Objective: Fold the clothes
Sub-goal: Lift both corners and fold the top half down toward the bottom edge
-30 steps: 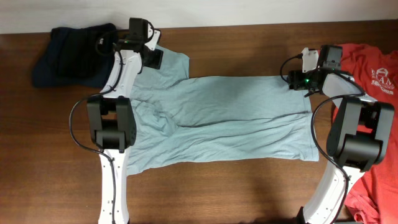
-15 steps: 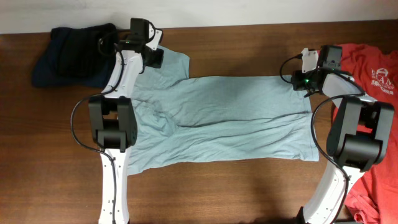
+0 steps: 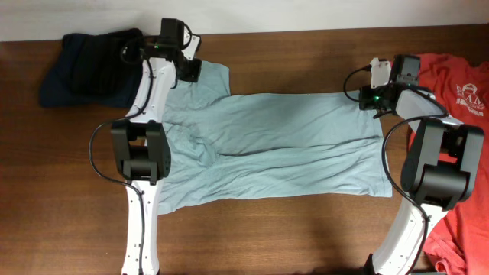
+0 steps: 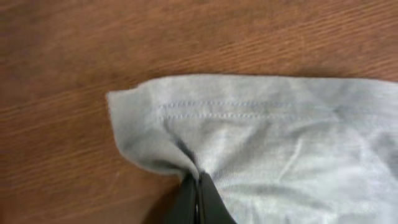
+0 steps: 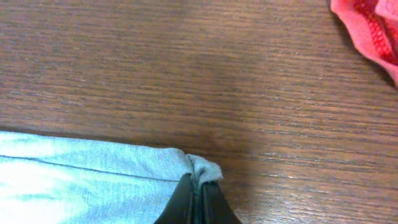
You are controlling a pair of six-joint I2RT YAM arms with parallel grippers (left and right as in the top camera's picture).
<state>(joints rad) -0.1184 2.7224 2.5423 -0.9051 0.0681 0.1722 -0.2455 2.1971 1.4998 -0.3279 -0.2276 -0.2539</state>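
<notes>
Far left: dark garment (image 3: 88,65) bunched on counter (image 3: 267,237), apart from work. Next, left hand (image 4: 199,190) clenched, pinching pale blue-grey T-shirt (image 3: 290,145) at sleeve (image 4: 186,118), just inside stitched hem. Shirt flat across counter centre, stretched between both arms. Thin, limp, light: likely sags mid-span, so lift both ends together. At far end, right hand (image 5: 198,190) clenched on hem corner (image 5: 202,167); small bite, may slip. Far right: coral-red T-shirt (image 3: 458,92), partly behind right arm.
</notes>
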